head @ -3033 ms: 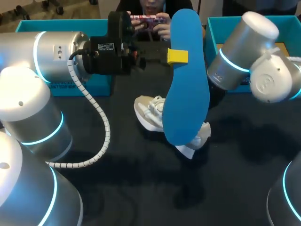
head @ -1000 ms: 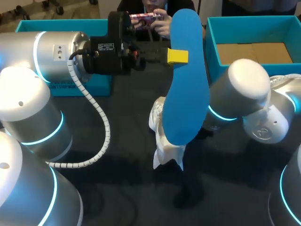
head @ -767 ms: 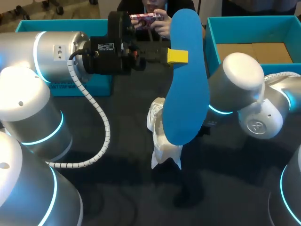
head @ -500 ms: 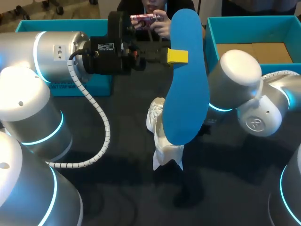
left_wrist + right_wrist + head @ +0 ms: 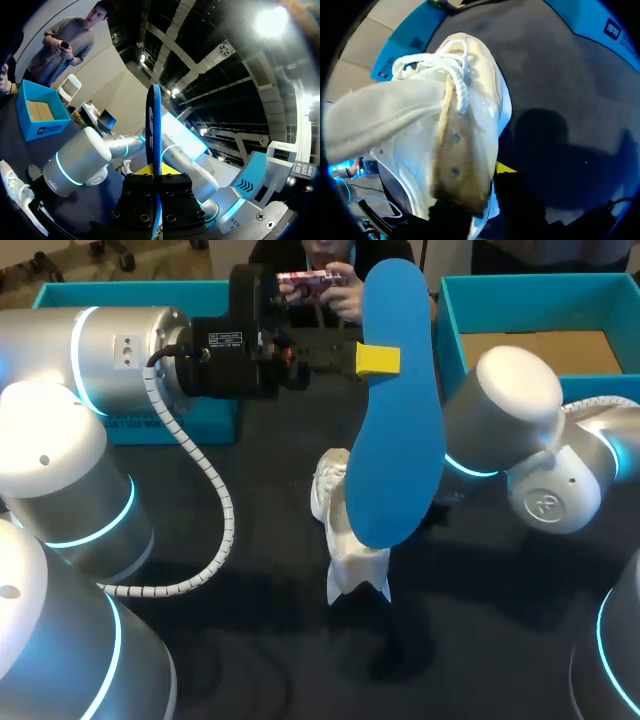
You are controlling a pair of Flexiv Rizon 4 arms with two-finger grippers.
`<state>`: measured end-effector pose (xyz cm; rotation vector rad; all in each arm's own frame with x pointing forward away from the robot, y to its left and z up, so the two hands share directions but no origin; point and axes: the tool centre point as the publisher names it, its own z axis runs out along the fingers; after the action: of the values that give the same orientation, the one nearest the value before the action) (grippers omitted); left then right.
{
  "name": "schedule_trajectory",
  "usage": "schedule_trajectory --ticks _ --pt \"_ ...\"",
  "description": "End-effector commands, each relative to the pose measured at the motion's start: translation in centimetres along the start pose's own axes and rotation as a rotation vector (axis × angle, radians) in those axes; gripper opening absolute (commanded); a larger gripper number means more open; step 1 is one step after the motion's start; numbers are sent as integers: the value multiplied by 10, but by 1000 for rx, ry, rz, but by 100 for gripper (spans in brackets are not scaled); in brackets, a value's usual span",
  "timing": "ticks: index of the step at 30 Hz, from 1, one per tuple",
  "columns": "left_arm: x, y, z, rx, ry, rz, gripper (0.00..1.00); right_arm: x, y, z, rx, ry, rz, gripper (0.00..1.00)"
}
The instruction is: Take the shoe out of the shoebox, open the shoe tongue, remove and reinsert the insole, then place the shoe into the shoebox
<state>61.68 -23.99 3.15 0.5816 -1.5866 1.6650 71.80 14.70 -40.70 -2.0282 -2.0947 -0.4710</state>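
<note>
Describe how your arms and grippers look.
Left arm and right arm are rounded silver cylinders with glowing cyan joint rings. A white spiral-wrapped cable leads to the left's black wrist block. Left gripper and right gripper are black with yellow tips.

I read the insole [image 5: 395, 410] as smooth matt blue foam. Shoe [image 5: 420, 135] is soft white cloth with woven rope laces [image 5: 457, 75]; its bare footbed [image 5: 460, 160] looks like rough tan board. Tabletop [image 5: 270, 640] is dark and matt. Shoebox [image 5: 540, 280]: teal card outside, raw brown cardboard inside. Left arm [image 5: 110, 355] is satin silver metal.
</note>
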Motion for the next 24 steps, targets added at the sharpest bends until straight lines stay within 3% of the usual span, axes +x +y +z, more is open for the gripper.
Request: schedule_trajectory --ticks 1,11,19,24 --pt "0 1 0 2 1 0 0 -1 -3 -6 -6 30 10 100" --pt "0 1 0 2 1 0 0 12 -3 -44 -15 167 32 100" --pt "0 1 0 2 1 0 0 20 -2 -78 -62 369 34 100" --pt "0 1 0 2 1 0 0 20 -2 -78 -62 369 34 100"
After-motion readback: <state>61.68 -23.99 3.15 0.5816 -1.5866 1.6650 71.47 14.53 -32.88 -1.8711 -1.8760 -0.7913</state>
